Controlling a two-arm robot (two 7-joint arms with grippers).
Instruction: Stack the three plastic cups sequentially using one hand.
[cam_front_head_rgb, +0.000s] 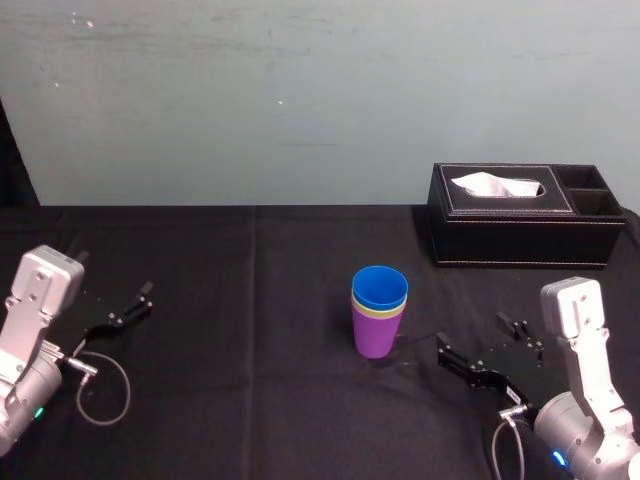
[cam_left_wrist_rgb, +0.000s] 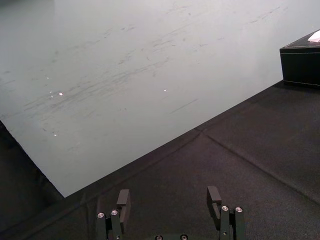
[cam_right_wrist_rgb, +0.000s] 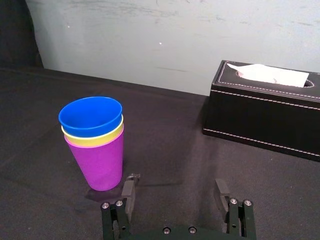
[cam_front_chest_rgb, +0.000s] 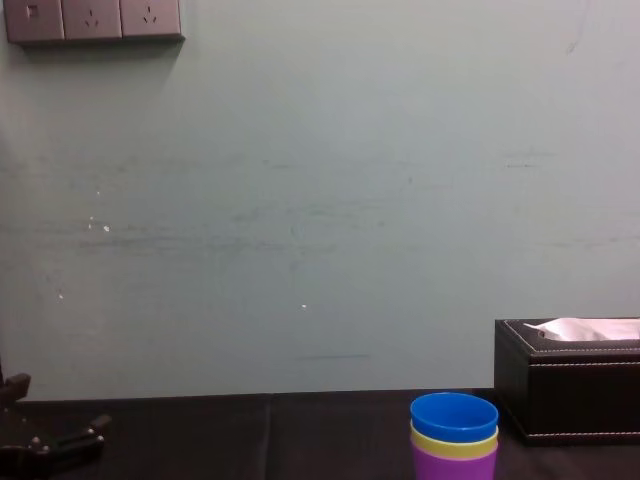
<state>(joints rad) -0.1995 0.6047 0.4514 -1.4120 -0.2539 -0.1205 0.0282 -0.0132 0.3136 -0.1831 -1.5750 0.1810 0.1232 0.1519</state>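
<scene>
Because it sits nested, yellow-green cup (cam_right_wrist_rgb: 93, 139) (middle) shows rim only.

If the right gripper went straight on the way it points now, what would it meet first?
Probably nothing: between the open fingers of the right gripper lies bare table up to the wall. The purple cup stands just off one finger, so that finger might graze it; depth is unclear.

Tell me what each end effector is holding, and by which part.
Nothing is held. The left end effector and the right end effector are open and empty; the stacked cups stand free.
</scene>
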